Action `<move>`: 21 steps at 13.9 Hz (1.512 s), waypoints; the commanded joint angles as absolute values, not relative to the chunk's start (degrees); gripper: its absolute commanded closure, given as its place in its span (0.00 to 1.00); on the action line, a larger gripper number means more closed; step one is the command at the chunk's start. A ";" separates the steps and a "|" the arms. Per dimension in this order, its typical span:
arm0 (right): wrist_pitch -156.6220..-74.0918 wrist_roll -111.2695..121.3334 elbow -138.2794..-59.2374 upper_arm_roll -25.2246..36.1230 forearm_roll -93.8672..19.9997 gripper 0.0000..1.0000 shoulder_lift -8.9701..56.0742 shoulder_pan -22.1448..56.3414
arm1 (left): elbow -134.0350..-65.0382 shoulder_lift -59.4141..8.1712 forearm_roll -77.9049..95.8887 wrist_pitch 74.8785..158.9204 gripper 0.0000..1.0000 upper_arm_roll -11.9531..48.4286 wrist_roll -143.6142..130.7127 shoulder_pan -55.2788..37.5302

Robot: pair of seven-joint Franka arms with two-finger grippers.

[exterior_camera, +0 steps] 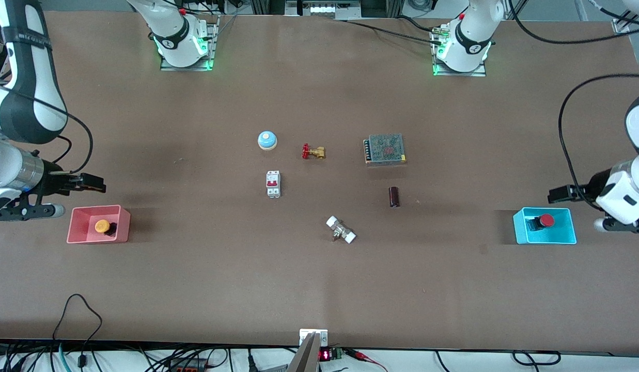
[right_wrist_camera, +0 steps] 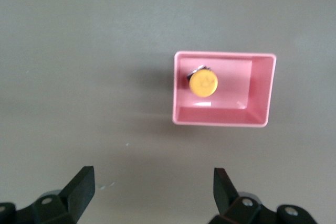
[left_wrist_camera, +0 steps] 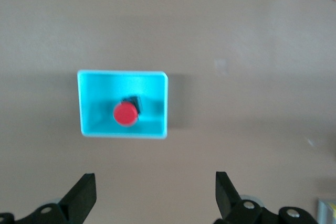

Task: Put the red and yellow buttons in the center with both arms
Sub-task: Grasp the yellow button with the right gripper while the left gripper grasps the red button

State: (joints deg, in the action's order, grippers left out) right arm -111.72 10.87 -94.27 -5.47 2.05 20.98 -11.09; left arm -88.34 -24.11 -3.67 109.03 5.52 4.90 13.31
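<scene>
The yellow button [exterior_camera: 103, 226] lies in the pink tray [exterior_camera: 124, 222] at the right arm's end of the table. The red button [exterior_camera: 545, 221] lies in the cyan tray [exterior_camera: 570, 227] at the left arm's end. My right gripper [exterior_camera: 92, 182] hangs open and empty over bare table beside the pink tray. In the right wrist view its fingers [right_wrist_camera: 153, 190] stand short of the yellow button [right_wrist_camera: 202, 83]. My left gripper [exterior_camera: 559, 194] hangs open and empty over bare table beside the cyan tray. In the left wrist view its fingers [left_wrist_camera: 156, 192] stand short of the red button [left_wrist_camera: 126, 114].
Around the table's middle lie a pale blue bell [exterior_camera: 267, 140], a brass valve with a red handwheel [exterior_camera: 313, 152], a white circuit breaker [exterior_camera: 273, 183], a mesh-covered power supply [exterior_camera: 385, 149], a dark cylinder [exterior_camera: 394, 197] and a white-ended fitting [exterior_camera: 341, 230].
</scene>
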 commanded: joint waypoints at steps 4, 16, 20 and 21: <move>-123.11 12.39 -93.16 -6.06 2.99 0.00 28.03 -13.09 | -86.57 -34.70 -7.38 121.36 0.00 5.80 10.26 16.78; -138.07 11.69 -94.83 -5.98 8.79 0.00 34.28 -14.58 | -95.27 -39.11 -6.68 133.95 0.03 6.33 12.13 19.60; -140.62 11.69 -95.27 -5.98 8.88 0.00 35.94 -14.94 | -97.47 -38.94 -6.59 134.21 0.08 6.42 12.22 19.60; -140.62 11.69 -95.27 -5.98 8.88 0.00 36.30 -14.94 | -97.47 -39.02 -6.59 134.21 0.17 6.42 12.22 19.60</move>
State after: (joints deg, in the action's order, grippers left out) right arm -139.31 11.71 -94.62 -5.39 7.93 36.04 -14.31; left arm -96.38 -39.62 -6.62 133.61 5.83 11.26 18.92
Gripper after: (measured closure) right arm 0.000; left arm 0.079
